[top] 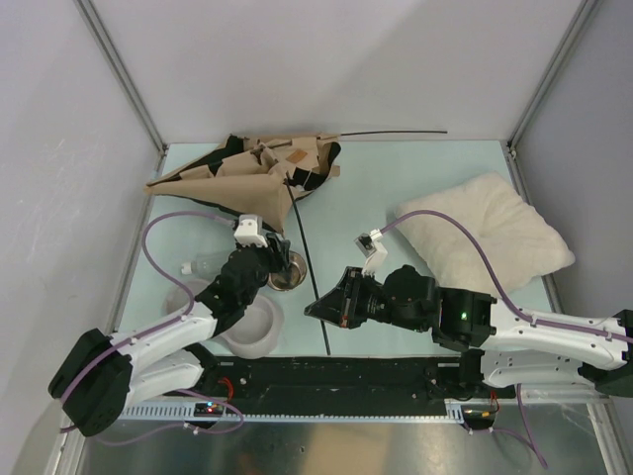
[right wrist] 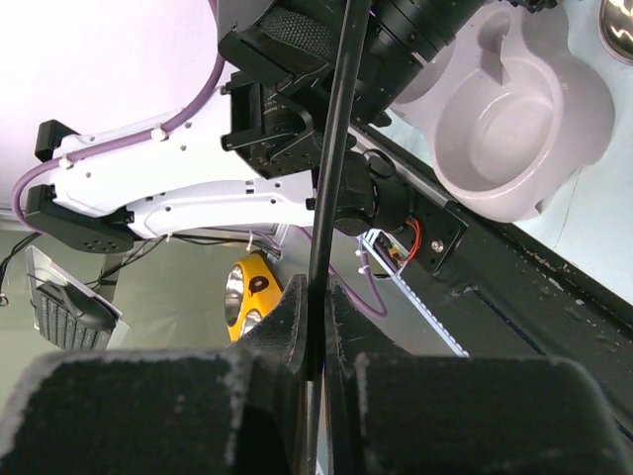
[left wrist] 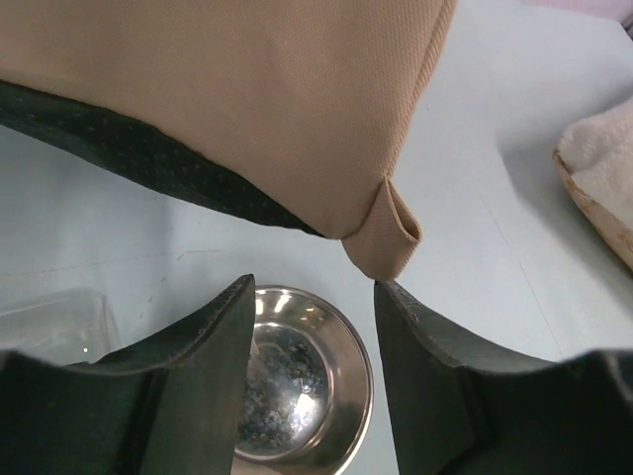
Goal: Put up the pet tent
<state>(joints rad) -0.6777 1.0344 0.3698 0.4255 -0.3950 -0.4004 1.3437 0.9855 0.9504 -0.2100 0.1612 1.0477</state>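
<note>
Two arms, left jaws apart, pet tent [left wrist: 247, 99] corner just ahead, right jaws clamped on black pole [right wrist: 334, 178].

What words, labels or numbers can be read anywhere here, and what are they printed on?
None can be read.
The small patch on the crumpled tan fabric tent with black lining: too small to read.
The dark mark on the yellow rounded object in the right wrist view: blurred.
</note>
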